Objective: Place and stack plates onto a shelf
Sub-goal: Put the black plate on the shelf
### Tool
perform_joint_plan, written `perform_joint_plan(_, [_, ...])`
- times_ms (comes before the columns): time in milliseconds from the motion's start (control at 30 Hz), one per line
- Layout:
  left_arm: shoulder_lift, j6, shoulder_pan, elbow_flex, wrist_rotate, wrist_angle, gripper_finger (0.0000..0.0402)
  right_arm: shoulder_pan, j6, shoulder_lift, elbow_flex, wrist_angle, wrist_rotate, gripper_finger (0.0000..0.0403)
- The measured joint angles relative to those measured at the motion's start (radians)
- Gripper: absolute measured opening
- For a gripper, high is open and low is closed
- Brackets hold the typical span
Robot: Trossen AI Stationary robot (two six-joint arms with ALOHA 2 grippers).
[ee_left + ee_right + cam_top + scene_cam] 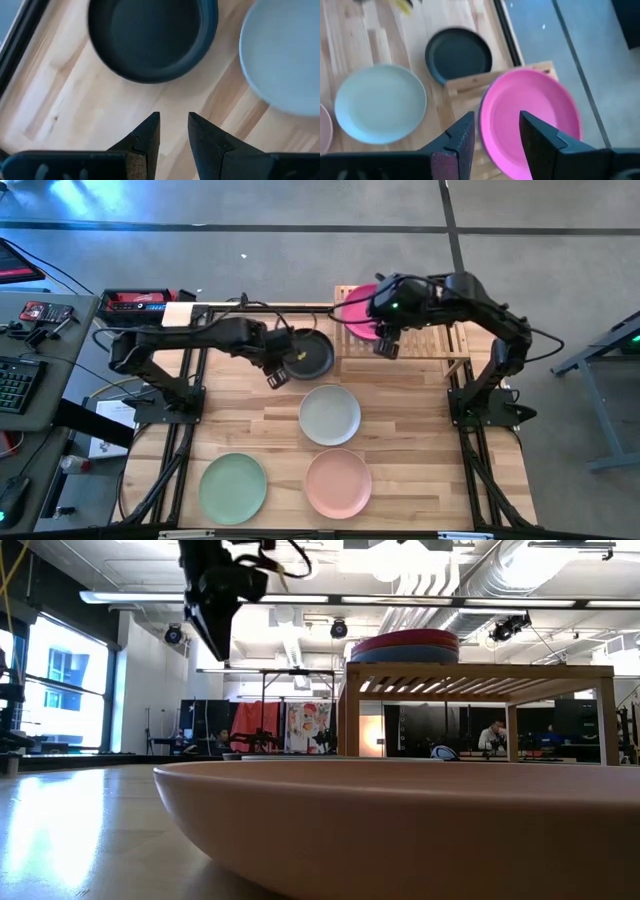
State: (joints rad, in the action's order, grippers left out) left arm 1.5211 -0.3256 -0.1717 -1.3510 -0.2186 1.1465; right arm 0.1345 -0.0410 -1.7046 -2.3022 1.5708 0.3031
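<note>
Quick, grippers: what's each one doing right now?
Left gripper: open, empty, just short of the black plate.
Right gripper: open, empty, above the magenta plate on the shelf.

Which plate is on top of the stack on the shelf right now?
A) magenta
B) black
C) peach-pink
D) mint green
A: the magenta plate lies topmost on the shelf under the open right gripper, while the black plate, the mint green plate and the peach-pink plate lie on the tabletop.
</note>
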Motion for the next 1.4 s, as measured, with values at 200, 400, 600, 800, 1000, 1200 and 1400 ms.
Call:
perform_joint_plan(200, [0.079,0.152,0.026,0.000,0.003,0.000,0.0090,0.000,0.000,0.015,-0.042,-0.003,0.001,0.0132])
perform_joint_plan(400, [0.115,0.266,0.035,0.011,0.004,-0.017,0.0090,0.002,0.044,0.038,0.000,0.001,0.001,0.0132])
perform_joint_plan(600, [0.114,0.393,0.035,0.119,0.004,-0.149,0.0090,0.002,0.043,0.039,0.001,0.000,0.001,0.0132])
perform_joint_plan(800, [0.114,0.518,0.035,0.231,-0.001,-0.329,0.0090,0.002,0.041,0.040,0.001,0.000,0.000,0.0132])
perform_joint_plan(1000, [0.114,0.628,0.022,0.305,-0.004,-0.458,0.0090,0.002,0.035,0.040,0.001,0.000,0.000,0.0132])
perform_joint_plan(1200, [0.113,0.685,0.007,0.341,-0.001,-0.507,0.0090,0.002,0.034,0.040,0.001,0.000,0.000,0.0132])
perform_joint_plan(1400, [0.140,0.748,-0.002,0.363,-0.007,-0.564,0.0090,0.002,0.041,0.040,0.001,0.000,0.000,0.0132])
